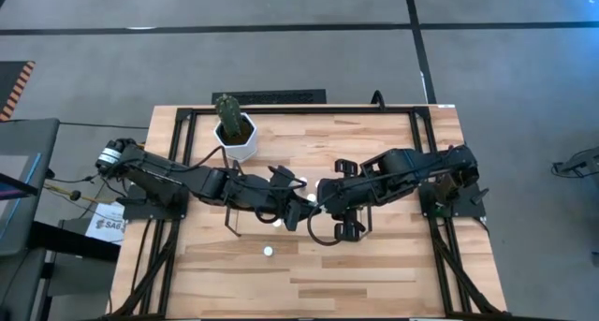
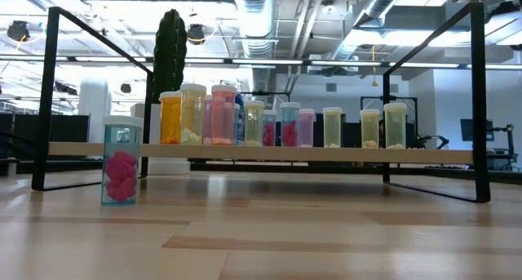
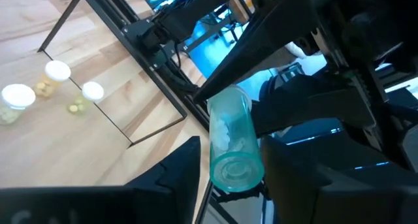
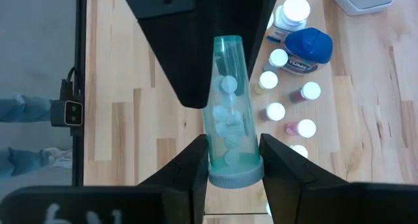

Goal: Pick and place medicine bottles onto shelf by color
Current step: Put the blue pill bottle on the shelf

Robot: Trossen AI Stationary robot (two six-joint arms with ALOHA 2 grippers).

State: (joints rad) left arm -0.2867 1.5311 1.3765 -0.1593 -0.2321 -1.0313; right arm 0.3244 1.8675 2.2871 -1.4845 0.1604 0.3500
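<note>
While clamped at its cap in the right gripper, teal bottle pointed lengthwise straight ahead into the half-closed left gripper.

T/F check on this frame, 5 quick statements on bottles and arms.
1. Right gripper has its fingers shut on a teal bottle. True.
2. That bottle holds orange pills. False: white ones.
3. The pink-pill bottle stands on the shelf. False: on the table, in front of it.
4. Left gripper waits at the table edge. False: mid-table, at the teal bottle.
5. A cactus pot stands on the table. True.
</note>
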